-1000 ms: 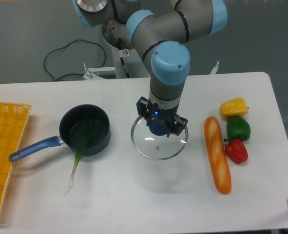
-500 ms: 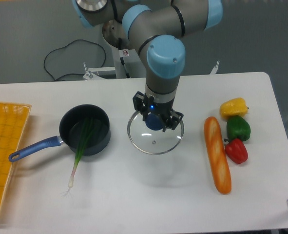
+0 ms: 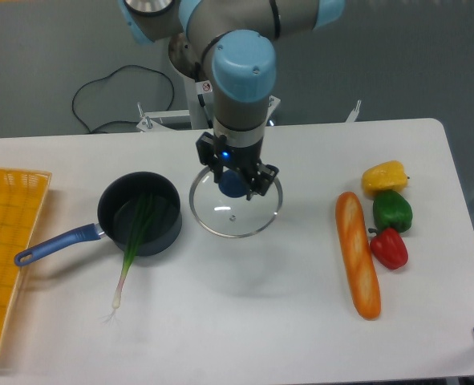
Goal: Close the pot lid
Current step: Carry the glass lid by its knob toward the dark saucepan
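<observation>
The gripper (image 3: pixel 235 181), jaws clamped on the blue knob, has carried the lid (image 3: pixel 236 206) left and higher since a second ago. It now hangs just right of the pot (image 3: pixel 140 212). Placement remains outstanding; a green onion (image 3: pixel 132 245) overhangs the rim.

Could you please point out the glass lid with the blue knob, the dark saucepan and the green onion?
round glass lid with blue knob (image 3: pixel 235 216), fixed camera, on the glass.
dark round saucepan (image 3: pixel 168 230), fixed camera, on its outer wall.
green onion (image 3: pixel 127 269), fixed camera, on its pale stalk.
</observation>
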Robot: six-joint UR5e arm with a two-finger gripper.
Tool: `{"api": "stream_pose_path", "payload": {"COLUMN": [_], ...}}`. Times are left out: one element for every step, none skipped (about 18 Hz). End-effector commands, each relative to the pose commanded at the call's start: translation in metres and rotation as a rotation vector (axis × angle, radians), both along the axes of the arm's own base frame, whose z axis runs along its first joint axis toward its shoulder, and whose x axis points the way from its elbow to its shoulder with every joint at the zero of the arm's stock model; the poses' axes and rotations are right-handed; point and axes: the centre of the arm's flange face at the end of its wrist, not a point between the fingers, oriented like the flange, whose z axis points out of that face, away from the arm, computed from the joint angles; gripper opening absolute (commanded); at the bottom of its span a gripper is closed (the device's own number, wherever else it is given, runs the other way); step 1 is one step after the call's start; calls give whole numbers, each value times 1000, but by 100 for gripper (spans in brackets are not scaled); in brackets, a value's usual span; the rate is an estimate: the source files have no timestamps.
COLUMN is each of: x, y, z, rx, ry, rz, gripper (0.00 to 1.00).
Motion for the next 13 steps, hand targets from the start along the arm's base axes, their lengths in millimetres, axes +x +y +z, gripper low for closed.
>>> {"api": "stream_pose_path", "payload": {"x": [9,17,23,28,33,39,43,49,54,60,70,77,80], "y": [3,6,8,9,9,12,11,8,4,0,-2,-5,-8], "z": [-4,-7,-6,-7,-6,-5,-6,-3,-6,-10,-14,-16,-19], "rx": [8,14,19,21,23,33,47,68,79,92,107,120,121], "ry": [6,9,12,10,8,5,-2,1,5,12,21,29,27], "rz": [8,17,27,39,47,46,57,71,82,89,80,79,89], "gripper": [37,37,37,37,37,37,37,37,37,38,38,38,38]}}
